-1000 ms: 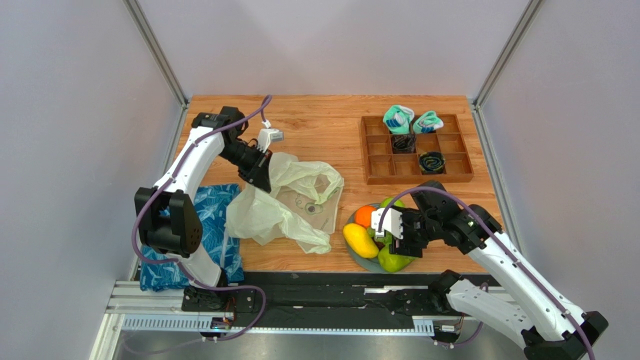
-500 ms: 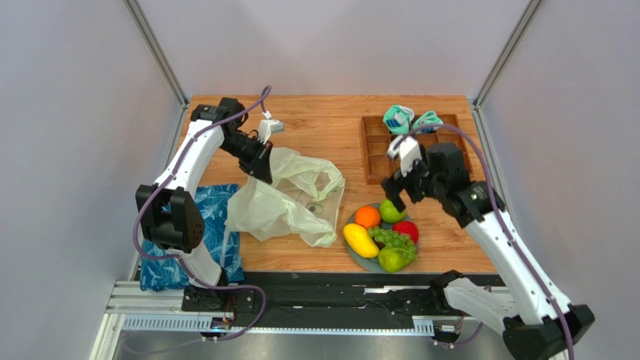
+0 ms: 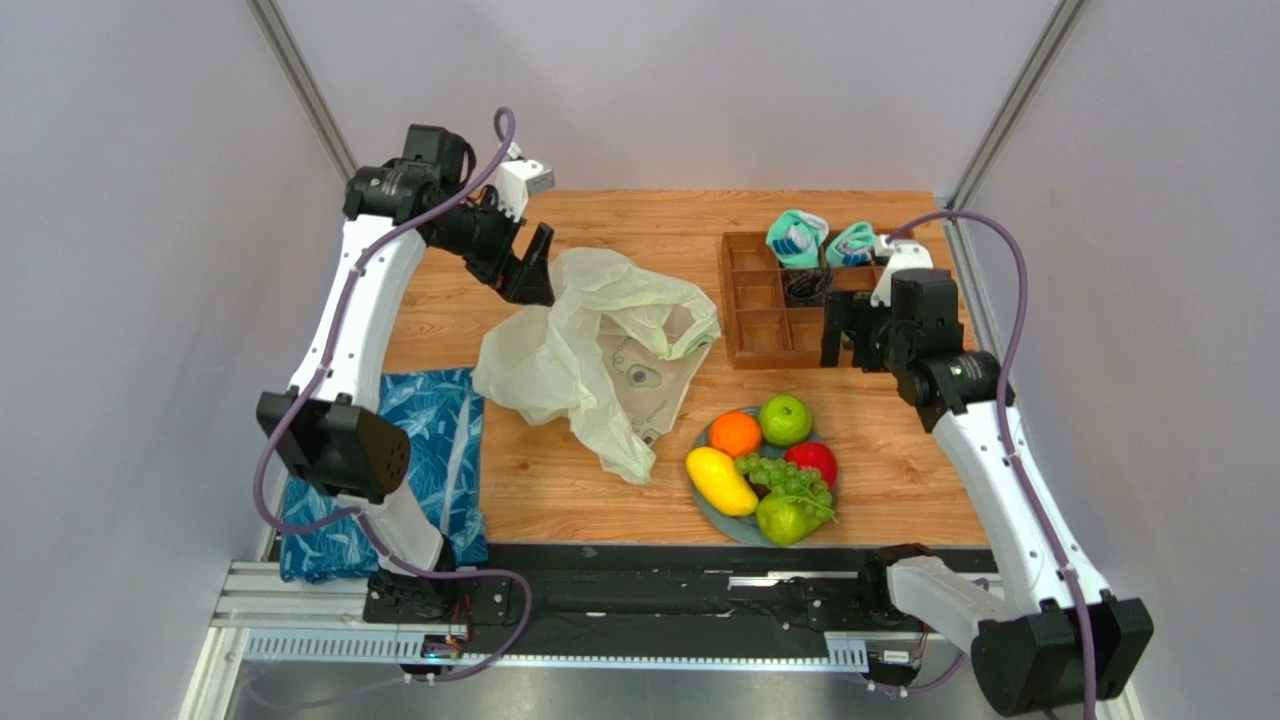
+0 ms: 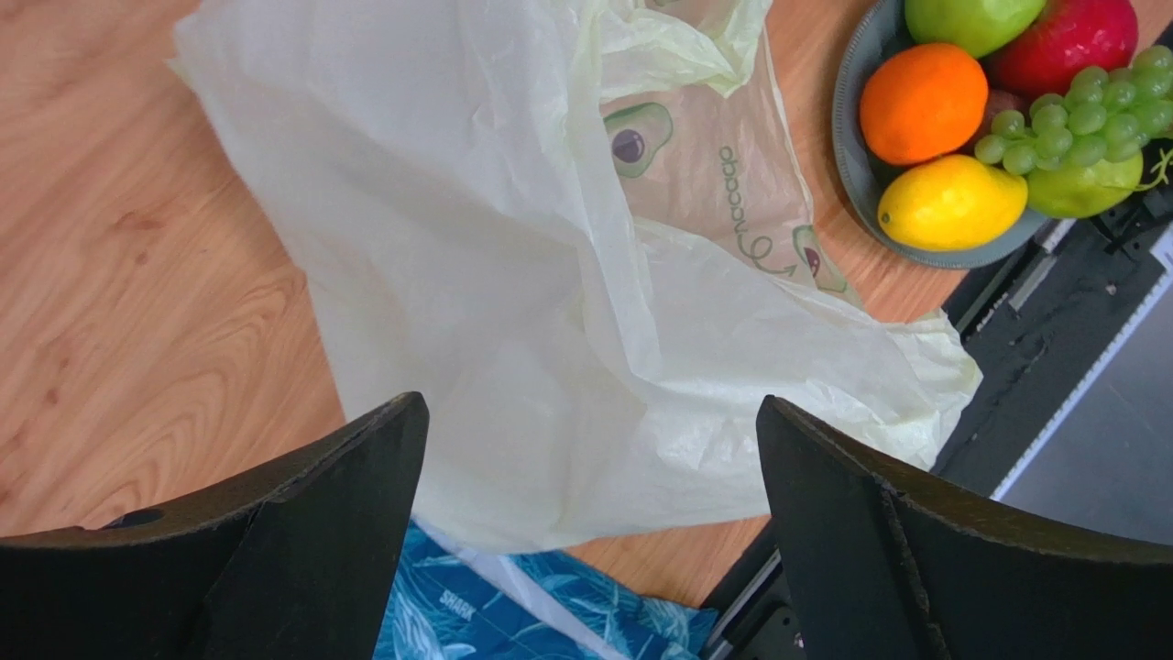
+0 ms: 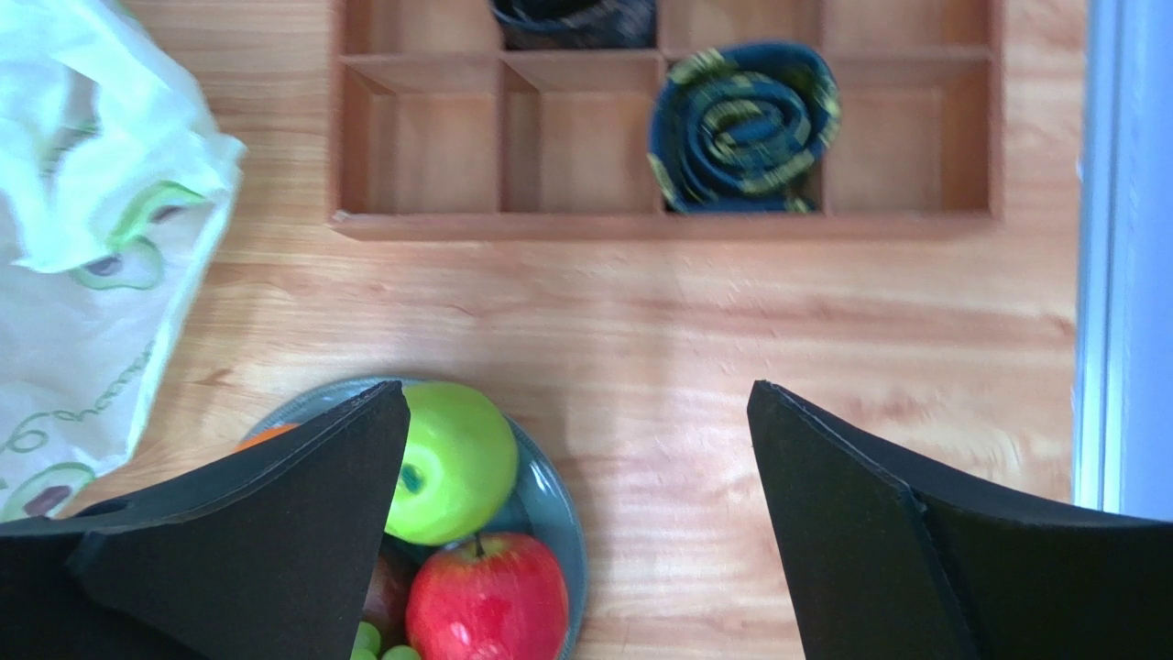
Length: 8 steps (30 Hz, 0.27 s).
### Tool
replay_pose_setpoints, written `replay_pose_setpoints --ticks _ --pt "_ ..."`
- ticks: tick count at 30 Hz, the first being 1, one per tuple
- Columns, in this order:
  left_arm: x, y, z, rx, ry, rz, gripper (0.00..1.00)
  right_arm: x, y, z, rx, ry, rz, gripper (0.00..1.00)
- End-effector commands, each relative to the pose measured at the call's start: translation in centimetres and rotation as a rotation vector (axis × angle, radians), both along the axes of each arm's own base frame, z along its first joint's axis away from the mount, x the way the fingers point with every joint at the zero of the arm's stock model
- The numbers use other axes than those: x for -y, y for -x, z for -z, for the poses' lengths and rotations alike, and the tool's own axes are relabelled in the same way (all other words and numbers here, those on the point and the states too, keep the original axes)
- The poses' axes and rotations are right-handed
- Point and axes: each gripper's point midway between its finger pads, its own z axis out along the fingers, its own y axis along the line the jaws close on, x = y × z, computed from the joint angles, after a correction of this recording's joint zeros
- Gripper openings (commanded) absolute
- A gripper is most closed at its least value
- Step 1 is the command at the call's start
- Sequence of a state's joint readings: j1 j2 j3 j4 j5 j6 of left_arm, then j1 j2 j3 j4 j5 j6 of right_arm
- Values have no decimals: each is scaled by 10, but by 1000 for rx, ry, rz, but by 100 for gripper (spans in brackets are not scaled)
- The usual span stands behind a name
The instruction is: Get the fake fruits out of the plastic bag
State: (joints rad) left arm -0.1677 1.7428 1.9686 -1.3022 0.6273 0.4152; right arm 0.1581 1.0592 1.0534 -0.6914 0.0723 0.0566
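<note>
Lying under spread left end effector [image 4: 589, 406], plastic bag [image 4: 482, 206]; fake fruits [image 5: 461, 468] near spread right end effector [image 5: 578, 392].

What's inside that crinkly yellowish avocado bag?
No fruit shape shows through the plastic bag; it lies limp and crumpled. Its folds hide the inside, so emptiness isn't certain. The fake fruits sit on the grey plate beside it.
</note>
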Motion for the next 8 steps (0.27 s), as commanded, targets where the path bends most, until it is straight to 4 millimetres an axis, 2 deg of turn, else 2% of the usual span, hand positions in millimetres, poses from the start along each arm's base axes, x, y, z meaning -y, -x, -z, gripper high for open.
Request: replay_pose_setpoints --ticks 1,4,8 --pt "-16 20 -37 119 -18 -116 98 31 13 -5 70 24 204 100" --pt "-25 41 -33 142 -47 -130 98 38 22 -1 68 57 212 100" --pt "-36 58 -27 198 -75 -161 99 43 25 3 59 89 207 100"
